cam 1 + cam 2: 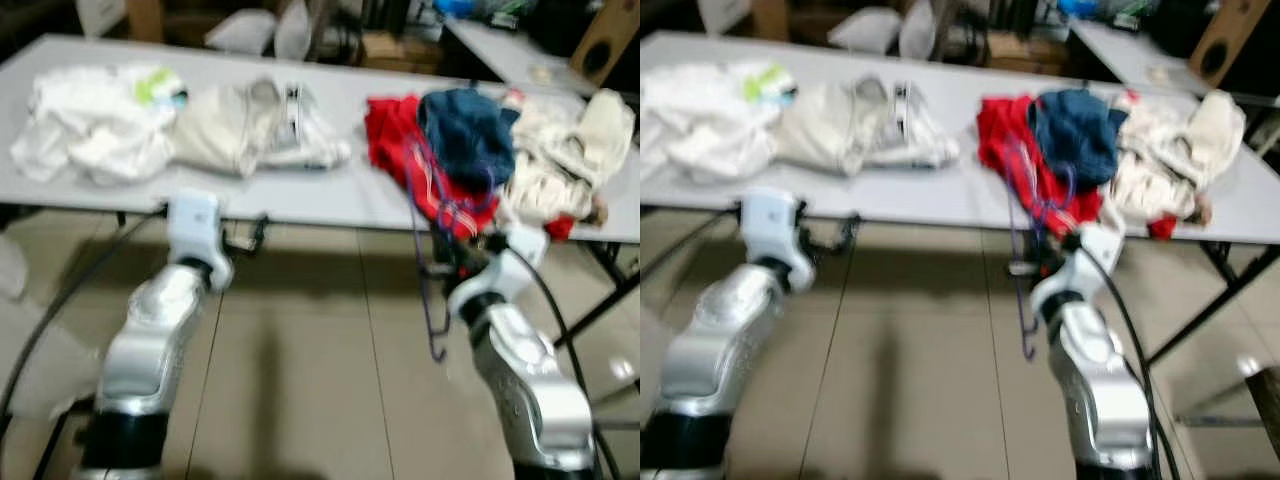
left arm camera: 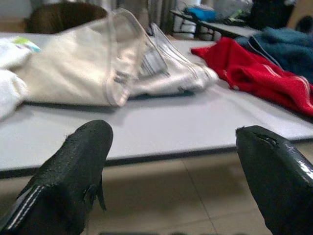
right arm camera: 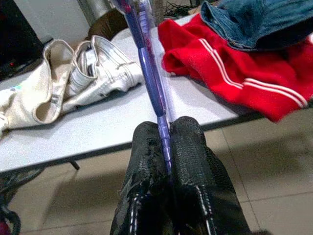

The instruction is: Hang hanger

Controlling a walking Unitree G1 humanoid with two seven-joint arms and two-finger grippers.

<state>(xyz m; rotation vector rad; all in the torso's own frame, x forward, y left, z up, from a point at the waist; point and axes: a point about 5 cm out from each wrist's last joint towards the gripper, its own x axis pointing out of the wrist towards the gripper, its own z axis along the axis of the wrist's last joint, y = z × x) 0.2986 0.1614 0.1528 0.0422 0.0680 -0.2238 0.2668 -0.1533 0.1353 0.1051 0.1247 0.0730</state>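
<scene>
A thin purple hanger (image 1: 428, 250) hangs in front of the table's front edge, its hook end well above the floor. My right gripper (image 3: 166, 142) is shut on the hanger's (image 3: 149, 63) wire, just below the table edge and under the red garment (image 1: 410, 150). My left gripper (image 2: 171, 161) is open, nothing between its two black fingers (image 2: 80, 156), and it points at the table edge before a cream garment (image 2: 83, 63). In the head views the left gripper (image 1: 245, 240) sits just under the grey table (image 1: 300, 200).
On the long grey table lie a white heap (image 1: 90, 120), cream clothes (image 1: 250, 125), a red garment, a blue garment (image 1: 465, 135) and more cream clothes (image 1: 560, 150) at the right. Black table legs (image 1: 600, 290) stand at right. Tiled floor (image 1: 320, 380) lies below.
</scene>
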